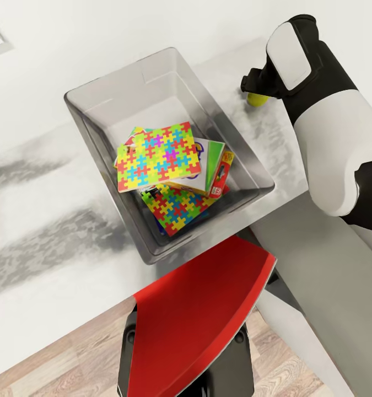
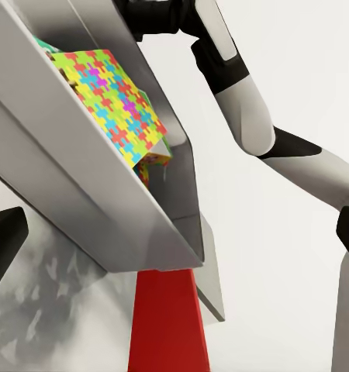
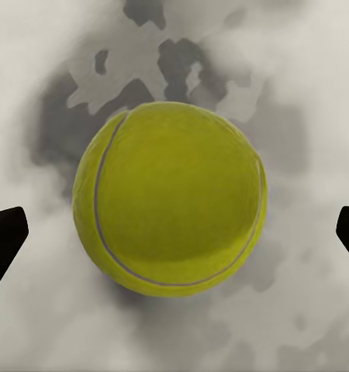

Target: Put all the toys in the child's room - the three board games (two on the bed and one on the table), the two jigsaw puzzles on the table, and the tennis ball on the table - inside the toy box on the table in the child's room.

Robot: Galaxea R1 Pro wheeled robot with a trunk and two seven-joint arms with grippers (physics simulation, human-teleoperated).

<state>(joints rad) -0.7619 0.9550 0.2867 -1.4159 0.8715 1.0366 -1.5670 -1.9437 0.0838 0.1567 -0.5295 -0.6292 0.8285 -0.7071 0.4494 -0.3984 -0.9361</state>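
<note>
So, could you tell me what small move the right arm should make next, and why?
Probably ease the right gripper down a little and close on the tennis ball. In the right wrist view the ball sits centred between the spread fingertips, which don't touch it yet, and it rests on the table outside the toy box, where the puzzles and games already lie.

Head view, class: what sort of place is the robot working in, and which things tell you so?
Probably a child's room or playroom: a grey toy box holding jigsaw puzzles and board games sits on a white table, with a tennis ball nearby and a red chair on wood flooring.
</note>
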